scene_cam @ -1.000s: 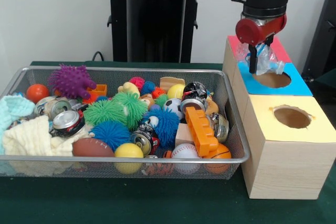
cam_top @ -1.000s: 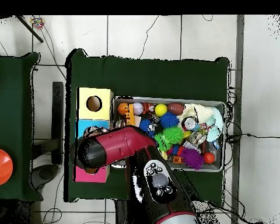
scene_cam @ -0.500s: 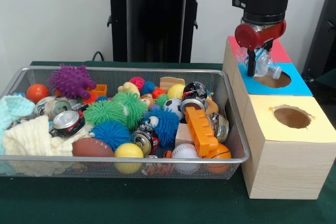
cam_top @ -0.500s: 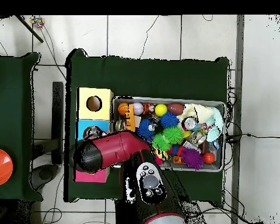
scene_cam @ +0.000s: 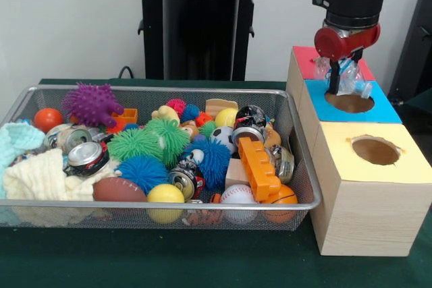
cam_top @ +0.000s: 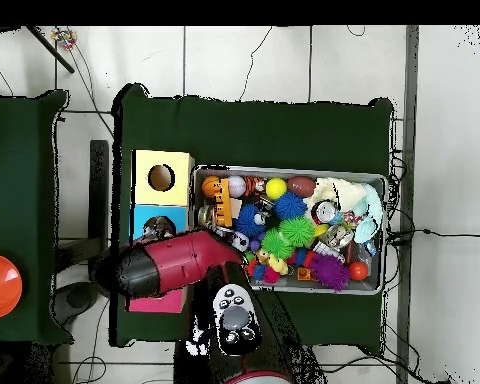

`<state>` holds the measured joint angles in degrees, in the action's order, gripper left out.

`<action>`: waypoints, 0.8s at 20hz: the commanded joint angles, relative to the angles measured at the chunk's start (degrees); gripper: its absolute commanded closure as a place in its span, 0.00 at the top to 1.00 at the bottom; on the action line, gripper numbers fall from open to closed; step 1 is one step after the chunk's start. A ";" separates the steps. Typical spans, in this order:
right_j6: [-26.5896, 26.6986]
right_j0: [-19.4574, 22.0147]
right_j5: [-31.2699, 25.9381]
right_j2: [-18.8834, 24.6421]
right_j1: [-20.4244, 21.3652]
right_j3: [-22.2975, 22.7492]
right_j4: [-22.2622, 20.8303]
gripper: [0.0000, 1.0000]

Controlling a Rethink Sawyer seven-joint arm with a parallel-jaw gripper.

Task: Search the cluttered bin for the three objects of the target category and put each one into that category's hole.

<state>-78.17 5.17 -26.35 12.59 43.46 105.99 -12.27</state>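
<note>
Above the blue box's hole [scene_cam: 349,102], at the right of the front view, the gripper [scene_cam: 335,85] hangs with its fingers clenched on a crumpled clear plastic bottle [scene_cam: 347,75], which sits just over the hole's far rim. The blue box [scene_cam: 385,109] stands between a red box [scene_cam: 305,62] behind it and a yellow box [scene_cam: 368,166] nearer the camera. To the left, the wire bin [scene_cam: 162,214] holds balls, cans, cloths and an orange block [scene_cam: 258,168].
</note>
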 commanded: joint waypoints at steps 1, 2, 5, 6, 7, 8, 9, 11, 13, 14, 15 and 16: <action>-16.17 -2.37 0.96 -2.68 -3.00 3.01 3.36 0.00; -16.24 -2.78 1.48 -3.14 -3.26 2.69 3.35 0.00; -16.20 -3.66 3.75 -4.49 -4.26 1.83 3.05 0.00; -16.17 -3.98 4.72 -5.03 -4.62 1.51 2.83 0.00; -16.08 -4.07 5.64 -5.29 -4.88 1.40 2.82 0.00; -15.93 -4.19 6.24 -5.58 -5.08 1.26 2.86 0.00; -15.76 -4.29 6.68 -5.77 -5.23 1.16 2.98 0.00; -15.59 -4.50 7.46 -6.05 -5.37 1.18 3.32 0.00; -15.57 -4.88 7.63 -6.43 -5.63 0.87 3.74 0.00; -15.80 -5.13 8.20 -6.74 -5.75 0.81 3.86 0.00; -16.11 -5.49 8.71 -7.14 -5.89 0.58 3.95 0.00; -16.20 -5.65 8.99 -7.25 -6.04 0.39 4.10 0.00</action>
<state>-79.00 -0.21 -24.05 7.37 43.26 105.85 -9.59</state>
